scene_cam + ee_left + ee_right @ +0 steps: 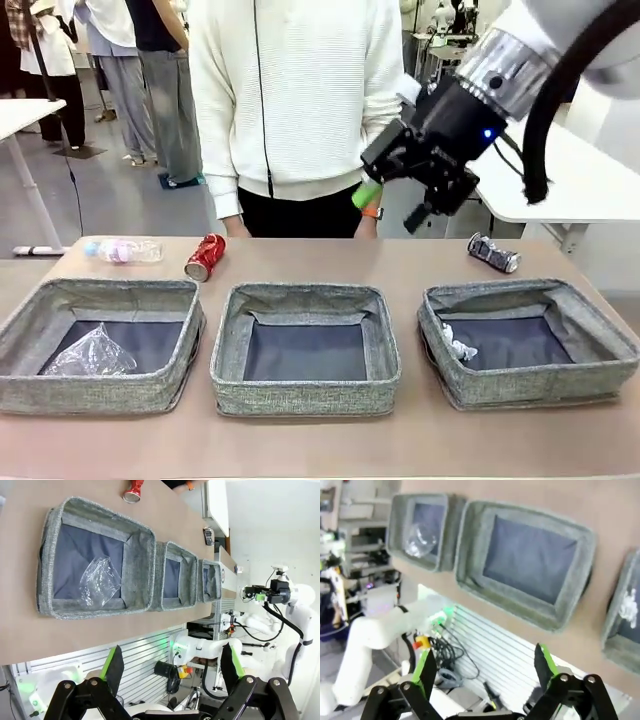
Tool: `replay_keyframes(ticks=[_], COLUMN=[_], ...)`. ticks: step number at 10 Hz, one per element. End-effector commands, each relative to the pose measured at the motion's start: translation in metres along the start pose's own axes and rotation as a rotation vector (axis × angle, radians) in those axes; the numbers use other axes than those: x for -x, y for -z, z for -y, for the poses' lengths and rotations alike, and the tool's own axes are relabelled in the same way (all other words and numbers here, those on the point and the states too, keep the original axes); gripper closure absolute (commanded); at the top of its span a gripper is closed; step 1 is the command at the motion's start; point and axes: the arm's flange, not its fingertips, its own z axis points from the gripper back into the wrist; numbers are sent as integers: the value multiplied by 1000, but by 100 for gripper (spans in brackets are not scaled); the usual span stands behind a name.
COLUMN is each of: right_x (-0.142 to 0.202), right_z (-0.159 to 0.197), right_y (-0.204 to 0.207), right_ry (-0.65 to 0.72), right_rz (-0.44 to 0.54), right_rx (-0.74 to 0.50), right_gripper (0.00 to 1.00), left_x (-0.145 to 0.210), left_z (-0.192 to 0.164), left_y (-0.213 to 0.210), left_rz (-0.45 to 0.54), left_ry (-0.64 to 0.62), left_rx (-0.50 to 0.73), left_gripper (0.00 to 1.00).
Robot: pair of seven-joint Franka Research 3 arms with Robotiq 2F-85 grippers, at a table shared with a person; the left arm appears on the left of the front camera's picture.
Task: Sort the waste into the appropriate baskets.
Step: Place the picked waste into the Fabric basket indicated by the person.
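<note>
Three grey woven baskets stand in a row: left [90, 392], middle [305, 396] and right [545, 384]. A clear plastic bag [90, 354] lies in the left basket, and a crumpled white paper ball [459, 346] in the right one. Behind them on the table lie the bottle [125, 250], a crushed red can [205, 257] and a crushed dark-silver can [494, 253]. My right gripper [393, 205] hangs open and empty high over the near edge. My left gripper [171, 665] is open, back from the table's near edge, with the left basket [47, 555] and bag [100, 580] ahead.
A person in a white top [295, 100] stands at the far side, behind the middle basket. The right wrist view looks down on the middle basket [470, 555] and the near edge. A white table [590, 185] stands at the back right.
</note>
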Motion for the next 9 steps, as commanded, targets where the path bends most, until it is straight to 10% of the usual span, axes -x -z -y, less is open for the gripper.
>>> replay_keyframes(ticks=[1,3,5,7,9], right_x=[-18,-21,-11,41,97], right_z=[-25,18,100,194,269], right_y=[-7,-13,-83,-139,-160], right_ry=[-109,116,245,293,374], right_rz=[-7,49,63,24,76], right_rx=[-65,-84,-450,-790,-822], right_gripper=[0,0,0,0,0], left_x=[0,-8,-17,-21,-23], left_z=[3,7,14,9,5], left_y=[0,31,72,88,96], left_rz=[9,-76,-161,-214,-223], left_ry=[-13,36,59,33,18], left_rx=[12,62,150,197,204], left_gripper=[0,0,0,0,0])
